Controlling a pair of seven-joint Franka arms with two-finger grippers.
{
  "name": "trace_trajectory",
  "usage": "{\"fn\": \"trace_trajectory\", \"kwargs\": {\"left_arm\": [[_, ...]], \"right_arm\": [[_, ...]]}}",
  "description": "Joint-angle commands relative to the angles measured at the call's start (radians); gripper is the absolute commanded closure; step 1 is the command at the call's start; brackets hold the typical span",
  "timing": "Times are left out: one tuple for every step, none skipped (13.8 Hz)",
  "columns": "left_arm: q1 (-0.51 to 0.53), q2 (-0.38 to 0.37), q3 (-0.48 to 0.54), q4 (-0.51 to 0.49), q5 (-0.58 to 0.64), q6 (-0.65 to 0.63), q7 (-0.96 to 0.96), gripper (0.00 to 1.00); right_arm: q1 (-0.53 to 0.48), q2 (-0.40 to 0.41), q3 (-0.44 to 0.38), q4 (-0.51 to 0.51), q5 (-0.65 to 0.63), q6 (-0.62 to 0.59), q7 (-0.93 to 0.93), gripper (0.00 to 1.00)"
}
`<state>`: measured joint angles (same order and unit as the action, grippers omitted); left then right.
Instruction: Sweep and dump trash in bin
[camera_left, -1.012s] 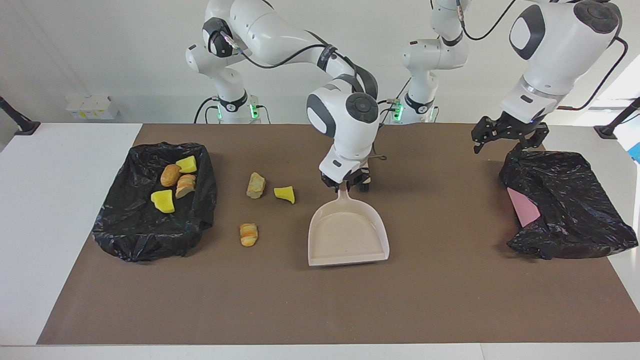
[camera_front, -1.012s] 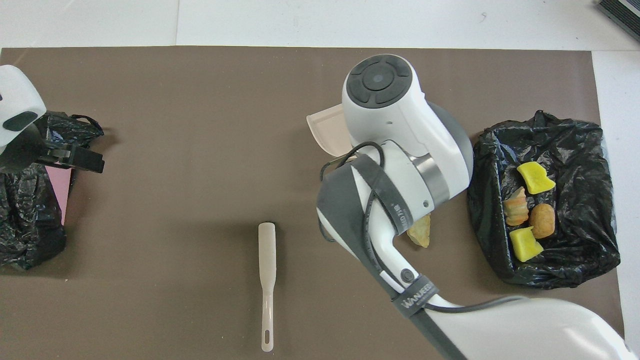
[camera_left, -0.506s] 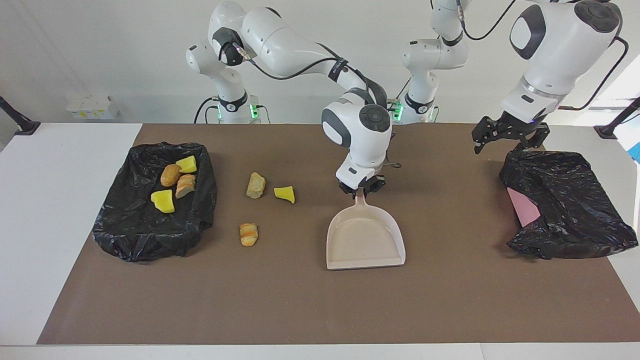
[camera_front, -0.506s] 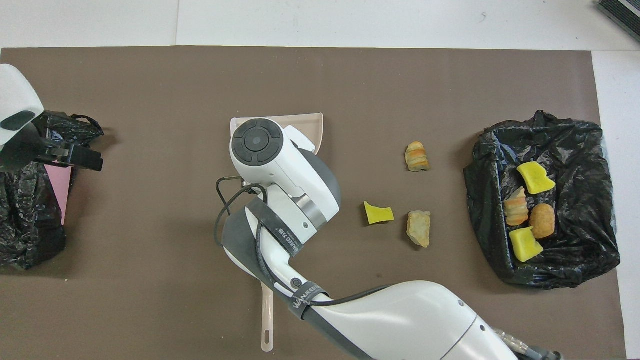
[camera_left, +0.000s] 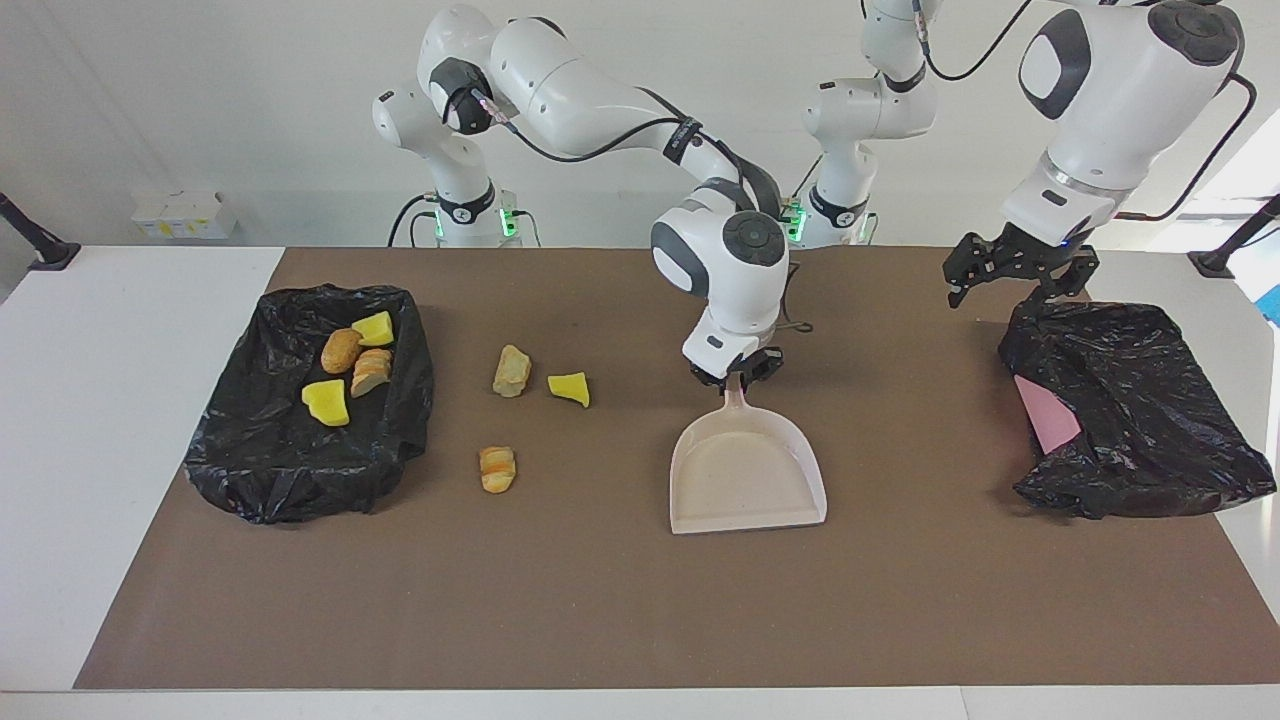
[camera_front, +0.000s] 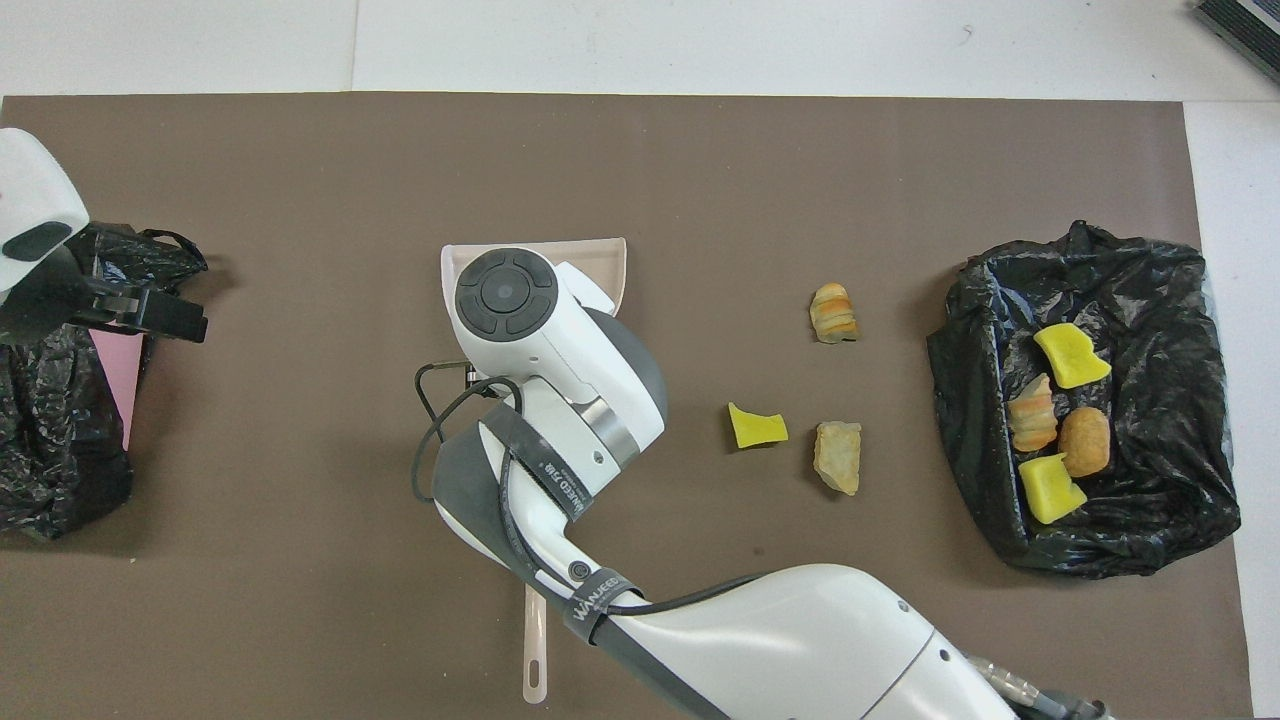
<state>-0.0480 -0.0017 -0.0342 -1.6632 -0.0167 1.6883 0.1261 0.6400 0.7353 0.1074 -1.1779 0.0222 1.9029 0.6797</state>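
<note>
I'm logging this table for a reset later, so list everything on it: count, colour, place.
Yellow sponge-like chunks: three; two in the trash-filled black bag-lined bin, one on the brown mat.
Tan pastry-like lumps: four; two in that bin, two on the mat beside it.
Beige plastic dustpan: one, mid-mat.
Beige hand brush: one, nearer the robots than the dustpan.
Second black bag-lined bin: one, left arm's end, pink showing inside.
Right gripper: shut on the dustpan's handle.
Left gripper: open, over the second bin's edge, waiting.
</note>
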Motion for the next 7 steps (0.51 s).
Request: {"fn": "trace_trajectory", "kwargs": {"left_arm": [[-0.009,-0.024,0.008,-0.032,-0.011,0.017,0.01,0.0],[-0.01,-0.024,0.008,-0.032,-0.011,0.017,0.01,0.0],[-0.01,-0.024,0.008,-0.032,-0.011,0.017,0.01,0.0],[-0.01,-0.024,0.008,-0.032,-0.011,0.017,0.01,0.0],[-0.012,-0.024,0.008,-0.032,-0.011,0.017,0.01,0.0],[-0.013,-0.024,0.008,-0.033,-0.011,0.017,0.01,0.0],[-0.015,-0.024,0.008,-0.033,-0.009,0.017,0.01,0.0]], "right_arm": [[0.007,0.015,-0.011,0.024,-0.02,0.013,0.024,0.66],[0.006,0.012,-0.011,0.024,-0.027,0.013,0.029,0.61],[0.003,0.0,-0.008,0.024,-0.025,0.01,0.03,0.51],[0.01,-0.005,-0.008,0.023,-0.028,0.011,0.044,0.37],[0.021,-0.014,-0.009,0.018,-0.024,0.015,0.078,0.27],[0.014,-0.06,-0.005,-0.008,-0.019,0.011,0.089,0.23],[0.013,-0.113,-0.005,-0.073,-0.009,0.01,0.092,0.18]]}}
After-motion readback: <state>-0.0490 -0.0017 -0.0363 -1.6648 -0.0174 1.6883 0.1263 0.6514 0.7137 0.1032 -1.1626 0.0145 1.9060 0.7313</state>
